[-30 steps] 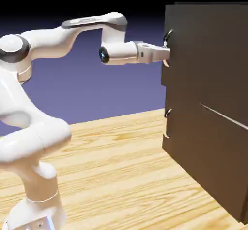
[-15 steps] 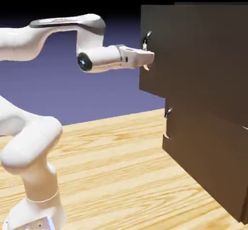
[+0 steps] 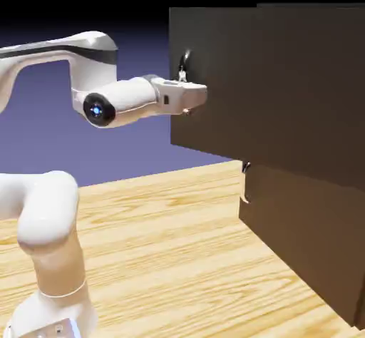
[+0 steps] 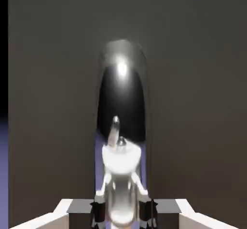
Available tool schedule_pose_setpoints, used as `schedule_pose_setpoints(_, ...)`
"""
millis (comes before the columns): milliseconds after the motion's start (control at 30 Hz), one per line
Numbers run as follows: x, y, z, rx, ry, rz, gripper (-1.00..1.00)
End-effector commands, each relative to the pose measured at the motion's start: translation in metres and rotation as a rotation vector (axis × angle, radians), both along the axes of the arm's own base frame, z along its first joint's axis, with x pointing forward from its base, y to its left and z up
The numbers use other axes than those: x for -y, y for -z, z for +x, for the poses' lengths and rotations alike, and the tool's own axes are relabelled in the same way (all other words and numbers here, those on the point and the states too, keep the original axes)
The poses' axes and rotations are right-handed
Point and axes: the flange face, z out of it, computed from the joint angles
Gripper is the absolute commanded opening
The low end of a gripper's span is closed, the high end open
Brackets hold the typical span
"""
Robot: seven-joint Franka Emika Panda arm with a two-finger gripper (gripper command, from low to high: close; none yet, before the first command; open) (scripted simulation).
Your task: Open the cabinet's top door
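Now top door (image 3: pixel 249 87) swung outward, upright; handle (image 4: pixel 122 59) vertical, end effector (image 4: pixel 123 208) grasping handle.

Bright light whitens the arm (image 3: pixel 53 222) and brings out the pale tabletop (image 3: pixel 157 237) in the exterior view, while the cabinet (image 3: pixel 299 237) stays dim, and in the hand view glare burns out the handle's metal (image 4: pixel 121 159) against murky, softly blurred brown
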Motion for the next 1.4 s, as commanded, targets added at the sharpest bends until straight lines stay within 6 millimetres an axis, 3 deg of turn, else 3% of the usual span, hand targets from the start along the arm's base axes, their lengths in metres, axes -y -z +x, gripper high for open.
schedule_pose_setpoints(0,0.007,0.000,-0.005,0.000,-0.015,-0.001,-1.00)
schedule_pose_setpoints(633,0.137,0.000,-0.075,0.000,-0.311,-0.001,-1.00)
schedule_pose_setpoints(1000,0.252,0.000,-0.102,0.000,-0.546,-0.001,-1.00)
schedule_pose_setpoints(1367,0.361,0.000,-0.102,0.000,-0.764,-0.001,-1.00)
